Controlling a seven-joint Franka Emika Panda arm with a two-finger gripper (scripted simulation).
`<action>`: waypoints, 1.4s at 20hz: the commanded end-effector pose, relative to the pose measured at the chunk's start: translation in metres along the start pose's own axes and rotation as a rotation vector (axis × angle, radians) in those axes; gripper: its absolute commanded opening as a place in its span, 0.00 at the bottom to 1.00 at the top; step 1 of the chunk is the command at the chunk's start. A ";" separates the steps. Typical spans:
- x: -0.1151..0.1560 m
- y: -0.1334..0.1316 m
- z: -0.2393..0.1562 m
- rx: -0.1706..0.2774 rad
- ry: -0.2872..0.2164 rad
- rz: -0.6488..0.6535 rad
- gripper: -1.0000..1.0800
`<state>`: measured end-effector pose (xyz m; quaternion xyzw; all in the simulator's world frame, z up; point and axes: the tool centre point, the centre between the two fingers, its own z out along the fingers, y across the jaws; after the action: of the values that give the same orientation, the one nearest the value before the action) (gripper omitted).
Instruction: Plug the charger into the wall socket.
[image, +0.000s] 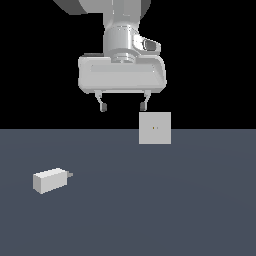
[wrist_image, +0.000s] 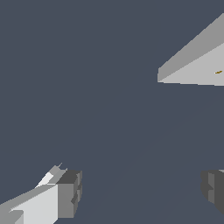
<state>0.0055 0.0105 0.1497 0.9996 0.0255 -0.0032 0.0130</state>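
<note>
The charger (image: 50, 180) is a small off-white block lying on the dark floor at the exterior view's left, with its short grey prongs (image: 70, 175) pointing towards the exterior view's right. The wall socket (image: 155, 128) is a light-grey upright square plate with two tiny holes at its centre, further back and to the right. My gripper (image: 123, 106) hangs open and empty high above the floor, just left of the socket's top edge. In the wrist view the socket (wrist_image: 197, 61) shows at an angle. A small white and grey piece (wrist_image: 51, 174), apparently the charger, peeks from behind one finger (wrist_image: 70, 194). The gripper (wrist_image: 142, 190) holds nothing there.
The dark grey-blue floor (image: 150, 200) stretches flat around both things. Black background lies behind it. Nothing else shows.
</note>
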 end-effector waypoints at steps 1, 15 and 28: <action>0.000 0.000 0.000 0.000 0.000 0.000 0.96; -0.018 -0.014 0.010 -0.006 0.033 0.095 0.96; -0.050 -0.049 0.033 -0.019 0.103 0.296 0.96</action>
<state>-0.0438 0.0515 0.1189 0.9927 -0.1095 0.0459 0.0212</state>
